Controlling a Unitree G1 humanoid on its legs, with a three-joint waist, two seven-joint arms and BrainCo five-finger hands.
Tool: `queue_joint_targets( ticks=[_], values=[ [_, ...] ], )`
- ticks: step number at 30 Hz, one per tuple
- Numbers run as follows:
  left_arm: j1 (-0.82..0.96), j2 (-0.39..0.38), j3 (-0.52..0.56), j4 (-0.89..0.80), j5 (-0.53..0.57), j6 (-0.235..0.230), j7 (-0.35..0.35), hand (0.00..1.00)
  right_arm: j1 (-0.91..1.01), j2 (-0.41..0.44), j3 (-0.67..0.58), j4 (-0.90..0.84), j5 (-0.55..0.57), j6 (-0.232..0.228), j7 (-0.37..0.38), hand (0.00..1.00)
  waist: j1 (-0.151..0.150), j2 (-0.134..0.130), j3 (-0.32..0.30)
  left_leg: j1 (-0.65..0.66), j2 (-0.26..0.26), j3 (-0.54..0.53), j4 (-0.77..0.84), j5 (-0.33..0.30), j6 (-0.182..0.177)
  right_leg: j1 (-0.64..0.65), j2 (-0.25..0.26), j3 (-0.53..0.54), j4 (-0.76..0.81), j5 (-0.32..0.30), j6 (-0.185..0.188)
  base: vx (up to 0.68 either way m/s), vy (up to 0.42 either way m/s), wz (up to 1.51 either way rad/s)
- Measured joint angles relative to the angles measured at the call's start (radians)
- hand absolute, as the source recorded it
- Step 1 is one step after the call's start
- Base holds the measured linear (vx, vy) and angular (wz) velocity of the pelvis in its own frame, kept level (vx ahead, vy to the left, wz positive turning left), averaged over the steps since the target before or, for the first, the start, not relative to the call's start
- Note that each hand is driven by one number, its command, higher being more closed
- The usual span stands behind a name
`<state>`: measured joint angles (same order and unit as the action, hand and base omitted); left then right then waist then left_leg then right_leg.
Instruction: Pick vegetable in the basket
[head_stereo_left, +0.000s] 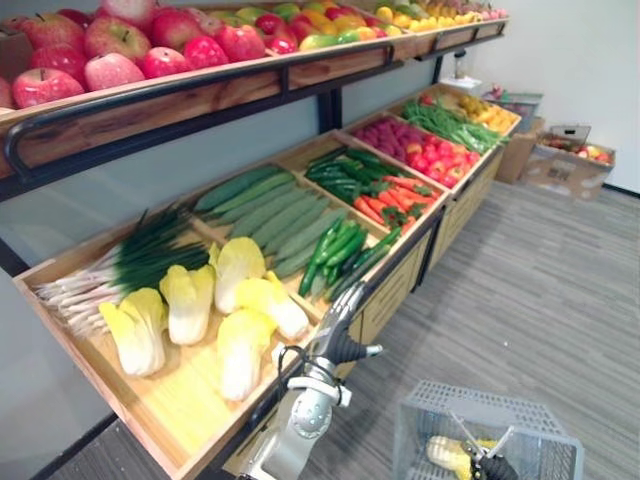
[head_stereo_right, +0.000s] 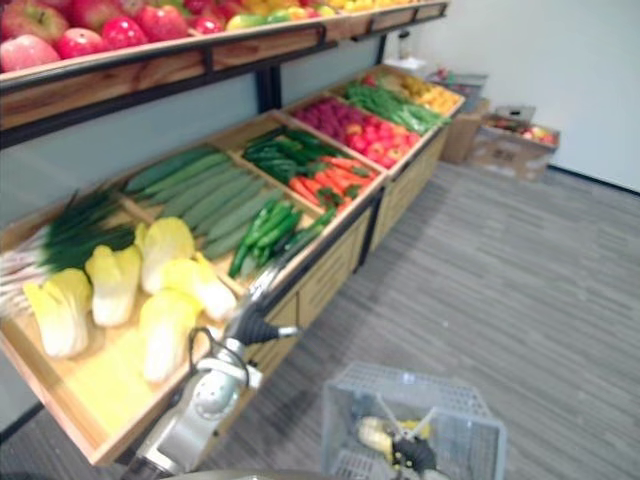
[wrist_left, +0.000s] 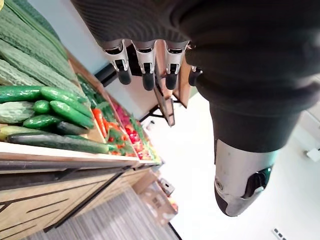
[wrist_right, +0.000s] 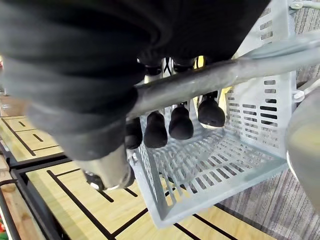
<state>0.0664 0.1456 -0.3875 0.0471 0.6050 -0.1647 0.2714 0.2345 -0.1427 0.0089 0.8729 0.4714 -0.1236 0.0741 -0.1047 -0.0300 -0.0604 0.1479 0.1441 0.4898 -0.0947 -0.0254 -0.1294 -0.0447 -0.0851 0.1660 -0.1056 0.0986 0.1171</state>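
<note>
A grey carpeted floor (head_stereo_left: 560, 290) runs beside a wooden produce stand (head_stereo_left: 395, 285) stocked with cabbages (head_stereo_left: 190, 300) and cucumbers (head_stereo_left: 338, 250). The left hand (wrist_left: 146, 60) hangs just off the stand's front edge near the cucumbers, its fingers (wrist_left: 172, 62) relaxed and holding nothing. The right hand (wrist_right: 181, 122) has its fingers clenched round the handle (wrist_right: 220, 72) of a grey basket (head_stereo_left: 470, 403). A cabbage lies inside the basket.

Grey basket (head_stereo_right: 470, 440) w/ yellow veg (head_stereo_right: 372, 432) inside.

Five cabbages (head_stereo_left: 187, 300); one basket (head_stereo_left: 470, 400); one more cabbage (head_stereo_left: 445, 452) inside.
</note>
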Motion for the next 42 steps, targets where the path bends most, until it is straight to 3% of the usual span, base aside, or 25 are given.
queue_joint_targets(
  ticks=[7, 15, 20, 27, 34, 42],
  values=[
    [0.0, 0.014, 0.001, 0.003, 0.0, 0.0, 0.009, 0.0, 0.002, 0.001, -0.008, 0.006, -0.001, 0.0, -0.027, 1.0, -0.001, 0.007, 0.003, 0.0, 0.016, 0.004, 0.0, -0.005, -0.007, -0.002, 0.016, 0.001, 0.002, -0.003, -0.004, 0.02, -0.047, -0.03],
    [0.031, 0.015, 0.011, 0.003, -0.001, 0.0, 0.005, 0.0, -0.04, -0.008, -0.234, 0.006, -0.135, 0.003, -0.132, 1.0, 0.0, 0.023, 0.016, -0.009, 0.023, 0.006, 0.032, -0.023, -0.012, -0.001, 0.018, 0.005, 0.002, -0.003, -0.004, -0.01, -0.041, -0.02],
    [0.091, 0.023, 0.035, 0.029, -0.001, -0.024, -0.016, 0.0, -0.085, -0.069, -0.428, 0.005, -0.221, 0.013, -0.198, 1.0, 0.003, 0.047, 0.02, -0.019, 0.021, -0.008, 0.033, -0.022, -0.012, -0.003, 0.014, -0.006, 0.002, -0.01, -0.001, -0.02, -0.033, 0.06],
    [0.171, 0.062, 0.062, 0.15, 0.0, -0.033, -0.063, 0.0, -0.113, -0.166, -0.592, 0.006, -0.356, 0.015, -0.222, 1.0, 0.001, 0.045, 0.021, -0.035, 0.019, -0.038, 0.028, -0.02, -0.01, -0.004, 0.01, -0.036, 0.002, -0.019, -0.005, 0.0, -0.032, 0.12],
    [0.195, 0.095, 0.082, 0.302, 0.013, -0.047, -0.1, 0.0, -0.144, -0.2, -0.614, 0.038, -0.45, 0.018, -0.216, 1.0, -0.001, 0.043, 0.023, -0.046, 0.018, -0.057, 0.027, -0.021, -0.01, -0.004, 0.01, -0.053, 0.002, -0.022, -0.009, 0.02, -0.021, 0.08],
    [0.201, 0.097, 0.142, 0.568, 0.117, -0.044, -0.095, 0.0, -0.14, -0.227, -0.629, 0.047, -0.554, 0.025, -0.198, 1.0, -0.012, 0.05, 0.04, -0.051, 0.018, -0.063, 0.029, -0.023, -0.012, -0.004, 0.01, -0.06, 0.002, -0.032, -0.009, 0.0, -0.006, 0.01]
  ],
)
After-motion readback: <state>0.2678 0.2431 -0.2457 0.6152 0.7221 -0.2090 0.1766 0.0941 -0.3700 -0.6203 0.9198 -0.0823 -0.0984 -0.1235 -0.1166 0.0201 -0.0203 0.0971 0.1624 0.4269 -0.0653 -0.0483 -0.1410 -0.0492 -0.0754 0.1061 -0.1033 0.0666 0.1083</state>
